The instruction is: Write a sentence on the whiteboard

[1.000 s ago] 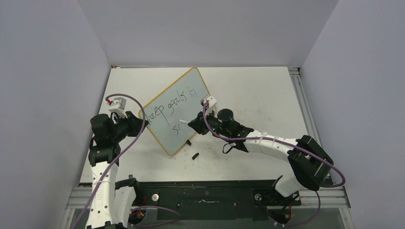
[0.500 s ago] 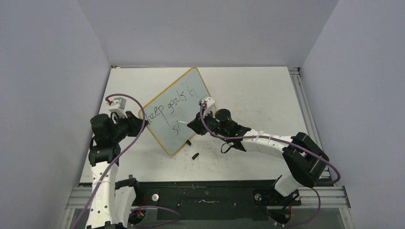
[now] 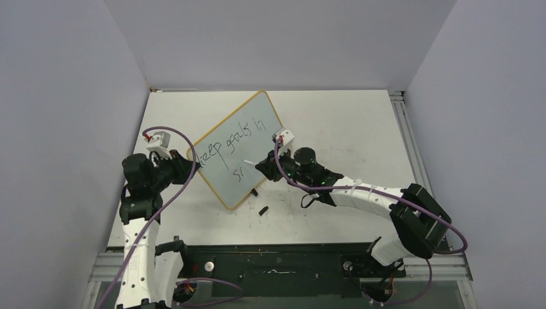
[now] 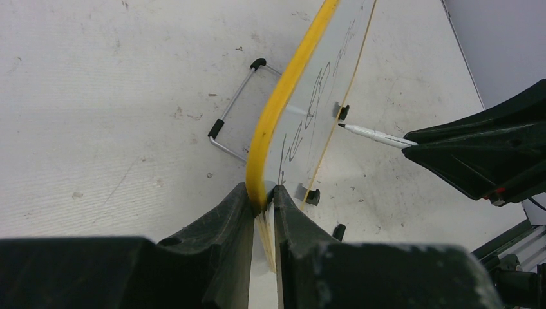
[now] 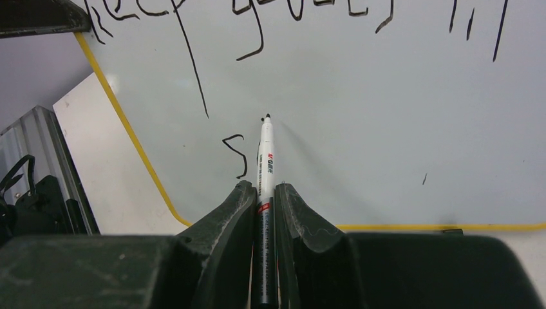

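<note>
The whiteboard [image 3: 248, 145], pale with a yellow rim, stands tilted on the table. The sentence [image 3: 226, 149] reads "keep goals in" on the upper line, and an "s" [image 5: 236, 154] begins the lower line. My left gripper [image 3: 188, 165] is shut on the board's left rim [image 4: 283, 96], with the jaws pinching the edge [image 4: 262, 196]. My right gripper [image 3: 261, 166] is shut on a white marker [image 5: 266, 154]. The marker's black tip is at the board face just right of the "s". I cannot tell whether the tip touches. The marker [image 4: 376, 135] also shows in the left wrist view.
A small black marker cap [image 3: 263, 210] lies on the table below the board, near a black foot [image 3: 255, 192]. A wire stand [image 4: 235, 109] props the board from behind. Grey walls close in on the left, back and right. A metal rail [image 3: 412, 151] runs along the right edge.
My right gripper with the marker shifted slightly left, then back right, beside the "s". The left gripper and the board have not moved.
</note>
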### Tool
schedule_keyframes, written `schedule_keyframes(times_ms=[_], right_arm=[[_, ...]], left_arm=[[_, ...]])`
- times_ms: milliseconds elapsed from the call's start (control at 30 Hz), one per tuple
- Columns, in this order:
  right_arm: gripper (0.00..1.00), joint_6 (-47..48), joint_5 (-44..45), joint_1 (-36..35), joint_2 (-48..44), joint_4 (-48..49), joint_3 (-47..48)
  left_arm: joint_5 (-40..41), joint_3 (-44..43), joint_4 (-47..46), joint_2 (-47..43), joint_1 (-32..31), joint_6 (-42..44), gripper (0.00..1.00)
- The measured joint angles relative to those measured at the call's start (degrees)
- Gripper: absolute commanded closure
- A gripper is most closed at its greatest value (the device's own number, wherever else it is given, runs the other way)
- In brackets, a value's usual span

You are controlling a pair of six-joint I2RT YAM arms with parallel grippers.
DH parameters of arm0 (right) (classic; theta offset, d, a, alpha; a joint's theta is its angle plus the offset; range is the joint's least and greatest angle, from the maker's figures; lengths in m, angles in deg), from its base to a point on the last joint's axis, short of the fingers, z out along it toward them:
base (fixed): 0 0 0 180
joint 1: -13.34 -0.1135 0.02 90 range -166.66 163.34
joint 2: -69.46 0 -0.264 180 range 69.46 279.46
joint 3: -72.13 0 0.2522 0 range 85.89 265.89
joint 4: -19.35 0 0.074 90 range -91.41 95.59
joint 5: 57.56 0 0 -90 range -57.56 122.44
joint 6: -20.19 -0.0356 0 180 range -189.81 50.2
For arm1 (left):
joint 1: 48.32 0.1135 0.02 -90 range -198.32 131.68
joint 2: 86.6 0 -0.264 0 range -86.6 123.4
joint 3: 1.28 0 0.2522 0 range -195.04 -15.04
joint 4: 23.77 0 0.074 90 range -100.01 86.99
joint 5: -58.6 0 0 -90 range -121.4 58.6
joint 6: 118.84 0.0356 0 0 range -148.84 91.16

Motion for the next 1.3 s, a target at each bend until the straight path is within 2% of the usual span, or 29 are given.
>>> schedule_keyframes(times_ms=[1300], right_arm=[[0.95,0.94,1.05,0.11,2.38,-0.39,-1.64]], left_arm=[[0.02,0.00,0.02,-0.04,-0.07,0.00,0.86]])
